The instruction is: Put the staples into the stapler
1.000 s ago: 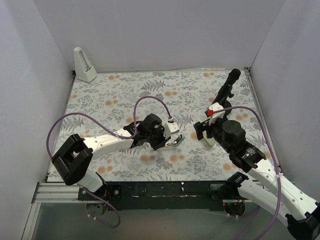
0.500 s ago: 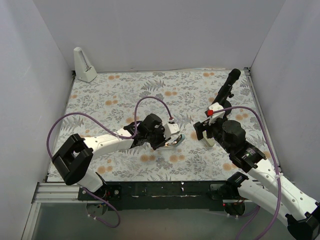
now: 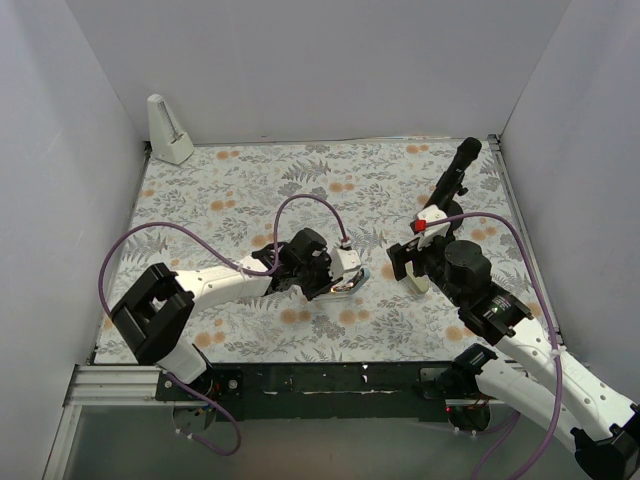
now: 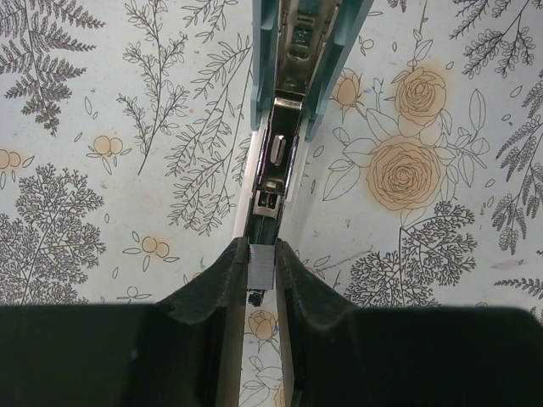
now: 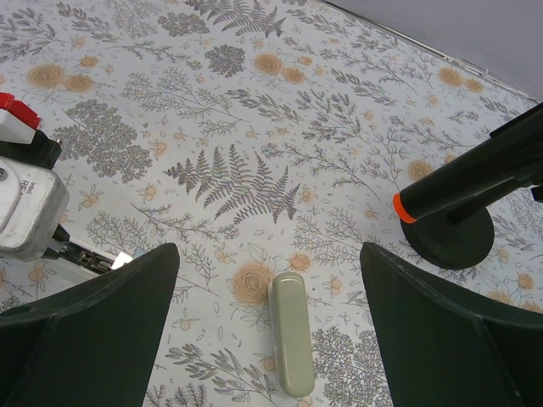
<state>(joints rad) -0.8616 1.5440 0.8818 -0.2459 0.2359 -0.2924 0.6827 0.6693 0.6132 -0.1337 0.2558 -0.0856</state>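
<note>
The light-blue stapler [image 4: 297, 51] lies open on the floral mat, its silver inner rail [image 4: 277, 161] running toward my left gripper [image 4: 261, 270]. That gripper is shut on the small grey staple block [image 4: 261, 264] and holds it at the near end of the rail. In the top view the left gripper [image 3: 345, 277] sits right at the stapler [image 3: 357, 275]. My right gripper [image 5: 267, 263] is open and empty, hovering over the olive bar [image 5: 291, 333]. The beige staple box is not in view.
A black stand with an orange ring [image 5: 458, 212] is at the back right, also in the top view [image 3: 455, 175]. A white wedge-shaped object [image 3: 168, 130] stands in the back left corner. White walls enclose the mat [image 3: 230, 200] on three sides.
My left arm has shifted slightly, nudging the gripper with the staple block along the stapler. The right arm has not moved.
</note>
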